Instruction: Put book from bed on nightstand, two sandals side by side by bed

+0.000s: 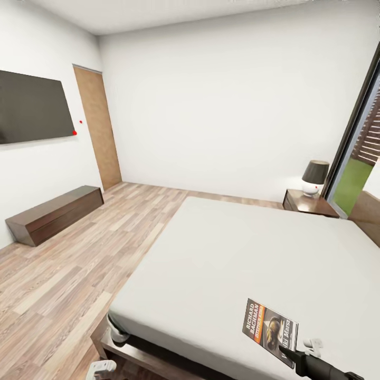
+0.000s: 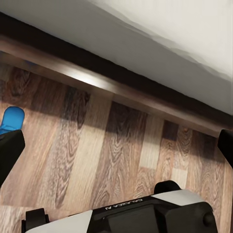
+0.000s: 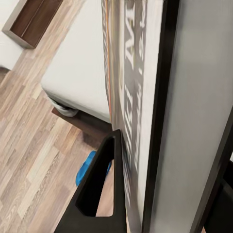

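Furniture is ringing your route: long cabinet [image 1: 55, 214] under the wall screen [image 1: 32, 106], nightstand [image 1: 309, 203] carrying a lamp [image 1: 314, 178] past the bed's far corner. Your right gripper [image 1: 301, 354] is pinching the book [image 1: 270, 328] between its fingers [image 3: 99, 187] above the near corner of the bed [image 1: 237, 258]; its dark cover is showing an orange band and white lettering. Your left gripper [image 2: 116, 145] is hanging spread wide and empty over the floor [image 2: 121, 155] beside the bed frame, a blue sandal [image 2: 11, 119] lying near one finger.

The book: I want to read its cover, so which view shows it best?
The head view: the book shows its cover face-on, above the bed. The right wrist view shows it edge-on, close up, between the right gripper fingers.
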{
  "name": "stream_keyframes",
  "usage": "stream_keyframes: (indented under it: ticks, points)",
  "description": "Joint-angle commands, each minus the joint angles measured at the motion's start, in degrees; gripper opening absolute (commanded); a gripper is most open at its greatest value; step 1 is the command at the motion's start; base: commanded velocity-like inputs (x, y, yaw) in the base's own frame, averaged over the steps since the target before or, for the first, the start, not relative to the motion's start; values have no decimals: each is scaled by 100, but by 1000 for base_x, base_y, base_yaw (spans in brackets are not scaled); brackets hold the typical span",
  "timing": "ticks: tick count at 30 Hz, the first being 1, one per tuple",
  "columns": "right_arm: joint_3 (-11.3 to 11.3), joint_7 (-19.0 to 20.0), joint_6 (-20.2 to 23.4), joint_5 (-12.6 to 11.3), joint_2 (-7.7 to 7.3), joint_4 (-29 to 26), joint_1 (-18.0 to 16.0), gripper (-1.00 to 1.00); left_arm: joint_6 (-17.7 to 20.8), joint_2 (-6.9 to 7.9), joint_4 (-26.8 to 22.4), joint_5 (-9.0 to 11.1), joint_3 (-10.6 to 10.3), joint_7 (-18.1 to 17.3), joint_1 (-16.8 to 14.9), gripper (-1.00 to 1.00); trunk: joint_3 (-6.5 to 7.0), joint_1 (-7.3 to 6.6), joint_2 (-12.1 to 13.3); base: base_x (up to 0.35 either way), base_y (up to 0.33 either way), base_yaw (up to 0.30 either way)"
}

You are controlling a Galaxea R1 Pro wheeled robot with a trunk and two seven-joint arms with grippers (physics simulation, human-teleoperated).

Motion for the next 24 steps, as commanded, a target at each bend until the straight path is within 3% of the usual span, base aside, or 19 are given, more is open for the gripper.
stream_keyframes:
  ticks: [1, 24]
  points:
    - [49, 10, -36, -32, -2, 5, -7, -100, -43, 2, 6, -61, 34, -9, -5, 100, -2, 3, -10, 0, 0, 0]
    - [49, 10, -36, -32, 6, 5, -5, -100, -43, 2, 6, -61, 34, -8, -7, 100, 156, 3, -10, 0, 0, 0]
